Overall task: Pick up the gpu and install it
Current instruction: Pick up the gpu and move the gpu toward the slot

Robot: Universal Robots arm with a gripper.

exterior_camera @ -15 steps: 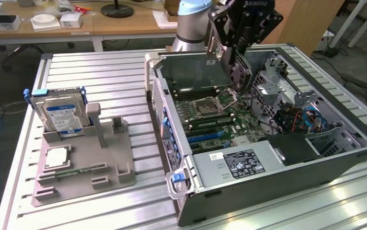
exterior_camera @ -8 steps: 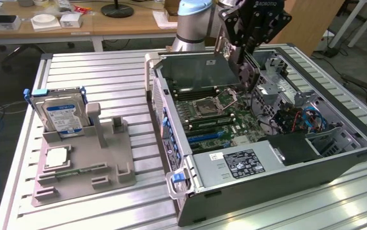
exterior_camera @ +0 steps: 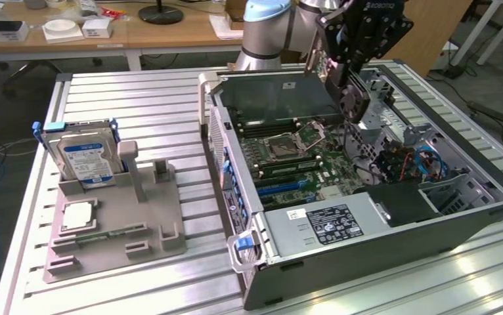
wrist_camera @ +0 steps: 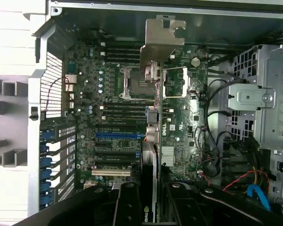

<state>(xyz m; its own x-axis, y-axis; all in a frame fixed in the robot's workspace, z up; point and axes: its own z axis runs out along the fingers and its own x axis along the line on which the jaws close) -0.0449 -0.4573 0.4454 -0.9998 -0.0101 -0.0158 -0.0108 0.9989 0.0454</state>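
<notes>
Wrist view: the pincer (wrist_camera: 153, 190) is clamped on the gpu (wrist_camera: 154, 136), which runs edge-on between the two black fingers (wrist_camera: 127, 202), silver end bracket (wrist_camera: 161, 40) farthest from the pincer. Directly beneath the held card lies the motherboard (wrist_camera: 118, 94), its blue slot (wrist_camera: 119, 135) appearing just beside the card's edge. Exterior view: the pincer (exterior_camera: 354, 69) hangs over the open computer case (exterior_camera: 366, 249), gpu (exterior_camera: 353, 102) above the board. Well apart from the pincer, outside the case, a hard drive (exterior_camera: 85, 157) stands upright in a grey fixture (exterior_camera: 102, 256).
</notes>
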